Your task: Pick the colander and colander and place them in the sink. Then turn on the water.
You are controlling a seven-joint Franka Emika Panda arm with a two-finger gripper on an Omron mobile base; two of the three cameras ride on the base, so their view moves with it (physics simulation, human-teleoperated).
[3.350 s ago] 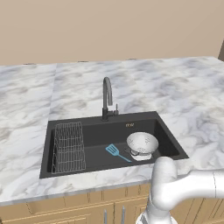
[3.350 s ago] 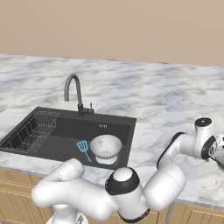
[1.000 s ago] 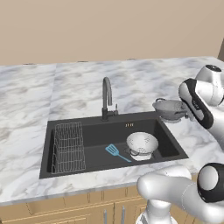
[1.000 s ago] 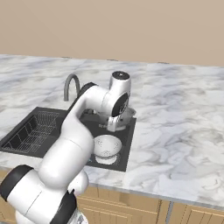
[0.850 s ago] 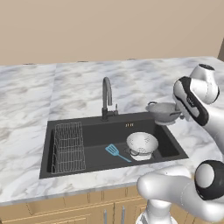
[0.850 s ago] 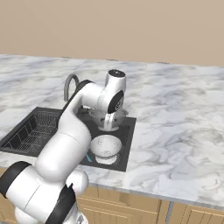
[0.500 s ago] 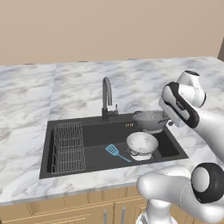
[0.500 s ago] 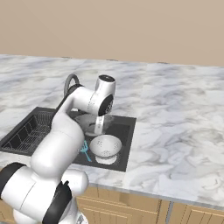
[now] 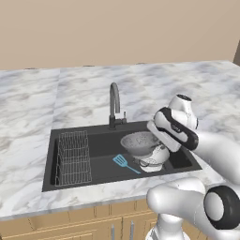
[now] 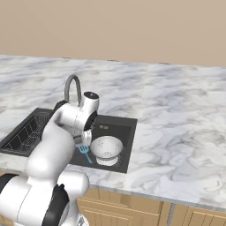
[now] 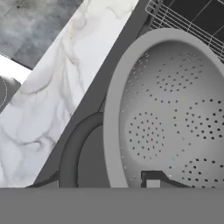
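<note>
Gripper (image 9: 157,137) clamped on the rim of the darker colander (image 9: 139,142), holding it level over the sink (image 9: 70,180), partly above the whitish colander (image 9: 157,156) already sitting in the basin right of the tap (image 9: 114,101). Rim grip keeps the bowl upright for a clean drop. Blue spatula (image 9: 125,163) lies on the sink floor between the dish rack (image 9: 73,157) and the colanders. Tap looks dry; water step not yet done. Marble surface (image 9: 33,93) surrounds the sink.

Wire dish rack (image 9: 73,157) — blue spatula (image 9: 124,163) beside it.
</note>
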